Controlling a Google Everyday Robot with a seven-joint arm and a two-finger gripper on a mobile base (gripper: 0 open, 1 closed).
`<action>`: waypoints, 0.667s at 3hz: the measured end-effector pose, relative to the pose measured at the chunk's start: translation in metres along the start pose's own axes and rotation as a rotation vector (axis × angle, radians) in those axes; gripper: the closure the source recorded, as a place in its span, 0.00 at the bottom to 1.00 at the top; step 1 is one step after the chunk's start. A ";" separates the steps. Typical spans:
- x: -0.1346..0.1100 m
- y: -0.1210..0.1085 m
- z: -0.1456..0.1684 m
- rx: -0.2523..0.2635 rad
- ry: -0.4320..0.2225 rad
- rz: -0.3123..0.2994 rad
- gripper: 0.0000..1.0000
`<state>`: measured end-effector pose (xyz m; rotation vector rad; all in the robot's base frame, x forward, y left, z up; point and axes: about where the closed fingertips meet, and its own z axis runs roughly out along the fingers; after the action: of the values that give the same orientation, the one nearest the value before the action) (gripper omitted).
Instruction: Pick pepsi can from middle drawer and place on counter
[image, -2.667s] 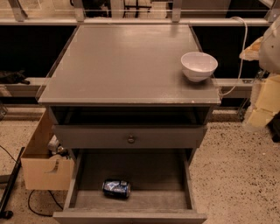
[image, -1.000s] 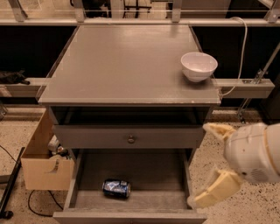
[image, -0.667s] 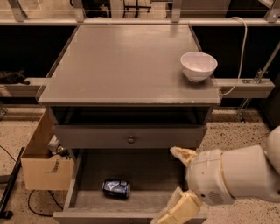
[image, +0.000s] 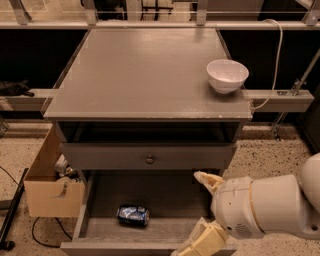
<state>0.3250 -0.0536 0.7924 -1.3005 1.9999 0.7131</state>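
Note:
The pepsi can (image: 133, 215) lies on its side on the floor of the open middle drawer (image: 82, 216), left of centre and near the front. My gripper (image: 190, 214) hangs over the drawer's right front part, to the right of the can and apart from it. Its two cream fingers (image: 207, 180) are spread wide and hold nothing. The bulky white arm segment behind them hides the drawer's right front corner. The grey counter (image: 142, 70) tops the cabinet above.
A white bowl (image: 227, 75) stands at the counter's right edge. The drawer front with a round knob (image: 149, 159) sits just above the open drawer. A cardboard box (image: 50, 187) stands on the floor to the left. A white cable (image: 274, 60) hangs at the right.
My arm has swung down from the right side of the cabinet and leftward to the drawer's right front. The can and the bowl have not moved.

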 end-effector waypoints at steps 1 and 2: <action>0.030 0.010 0.044 -0.026 -0.037 0.033 0.00; 0.068 0.012 0.094 -0.021 -0.032 0.046 0.00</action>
<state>0.3137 -0.0195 0.6814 -1.2511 2.0071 0.7735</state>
